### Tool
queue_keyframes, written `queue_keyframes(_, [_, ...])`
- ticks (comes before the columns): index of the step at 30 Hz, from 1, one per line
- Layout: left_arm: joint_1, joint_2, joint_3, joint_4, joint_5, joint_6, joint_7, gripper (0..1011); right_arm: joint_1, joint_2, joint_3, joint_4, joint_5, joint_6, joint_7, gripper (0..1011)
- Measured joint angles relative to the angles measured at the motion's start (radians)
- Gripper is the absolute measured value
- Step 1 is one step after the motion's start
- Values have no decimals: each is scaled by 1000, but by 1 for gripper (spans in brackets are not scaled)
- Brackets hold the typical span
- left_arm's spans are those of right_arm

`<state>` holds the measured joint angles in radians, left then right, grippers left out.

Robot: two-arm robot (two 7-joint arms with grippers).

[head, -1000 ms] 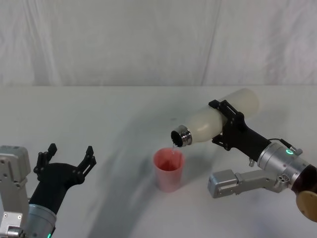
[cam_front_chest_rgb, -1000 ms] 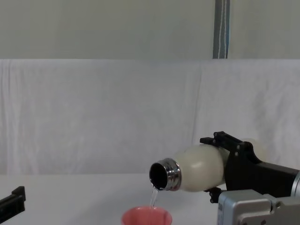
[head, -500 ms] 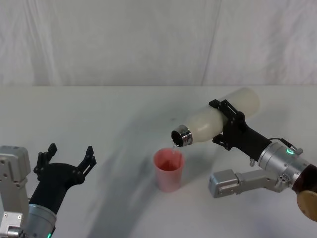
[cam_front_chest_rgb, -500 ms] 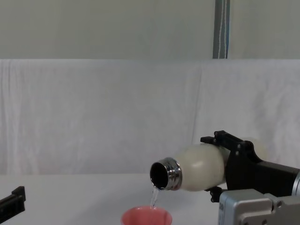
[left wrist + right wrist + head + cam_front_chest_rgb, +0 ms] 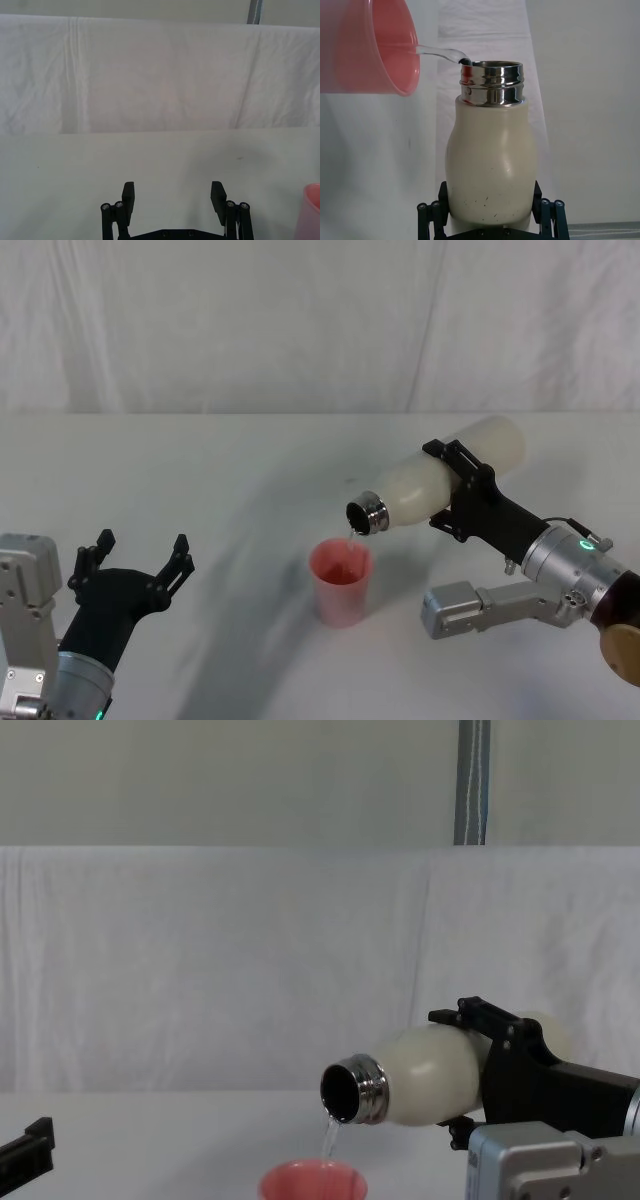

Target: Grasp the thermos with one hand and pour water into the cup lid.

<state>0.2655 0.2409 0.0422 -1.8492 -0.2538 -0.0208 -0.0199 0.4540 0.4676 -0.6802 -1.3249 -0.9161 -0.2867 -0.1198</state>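
1. The table [image 5: 200, 470], with a bare white top, spanned the head view, with a white draped backdrop [image 5: 300, 320] behind it.
2. The right arm [image 5: 560, 570] entered from the 4 o'clock corner of the head view and reached toward the centre.
3. The thermos [image 5: 440, 480] was held above the table at roughly 3 o'clock from the centre of the head view. It lay tilted close to horizontal, base toward 2 o'clock and steel neck [image 5: 365, 513] lowered toward 8 o'clock.
4. The right gripper [image 5: 462, 492] was clamped around the mid-body of the thermos, one finger on each side of the cream-white shell, as the right wrist view confirmed [image 5: 490, 220].
5. The left gripper [image 5: 135, 565] was parked at 8 o'clock in the head view, well apart from the cup lid, with its fingers [image 5: 128, 192] spread and nothing between them.
6. The cup lid [image 5: 341, 582] stood upright on the table near the centre of the head view, directly below the thermos mouth.
7. A thin stream of water [image 5: 329, 1138] ran from the thermos mouth into the cup lid.
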Motion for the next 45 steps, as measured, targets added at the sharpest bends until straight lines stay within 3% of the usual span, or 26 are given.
queue_keyframes(45, [0,0,0,0,0,0,0,1001,6,2,-1,5,-2,2,3,950])
